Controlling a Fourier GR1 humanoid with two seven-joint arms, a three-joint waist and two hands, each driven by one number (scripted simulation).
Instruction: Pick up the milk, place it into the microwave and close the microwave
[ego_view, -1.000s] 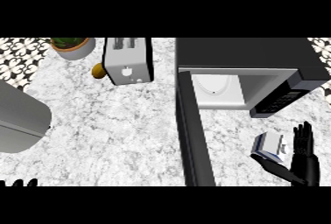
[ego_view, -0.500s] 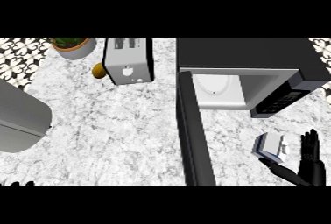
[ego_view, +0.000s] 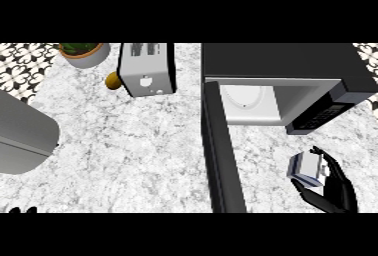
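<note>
At the far left edge a grey rounded appliance (ego_view: 22, 135) is seen on the marble counter (ego_view: 133, 145), and at the lower left corner only the fingertips of the left hand (ego_view: 22, 210) show; whether it is open or curled cannot be told. Further along, at the back, a potted plant (ego_view: 83, 52) stands beside a toaster (ego_view: 148, 70), with a small brown object (ego_view: 113, 81) just at the toaster's left.

Right of centre the microwave (ego_view: 295, 65) is found with its door (ego_view: 221, 160) swung fully open, edge-on toward the viewer — the white cavity (ego_view: 251, 102) is exposed.

At the lower right, in front of the microwave and right of the door, the milk (ego_view: 306, 167) stands on the counter with the right hand (ego_view: 328, 187) closing in around it: the fingers are curved around its right side and the thumb is at its near edge, but the hand is still part open, with a gap between it and the carton.

The milk is judged to be a light, boxy carton with stiff flat faces, though these may give if squeezed hard. It is best taken across two opposite flat sides at mid-height — not by the top ridge — and kept upright so that it can be set down level in the cavity.
</note>
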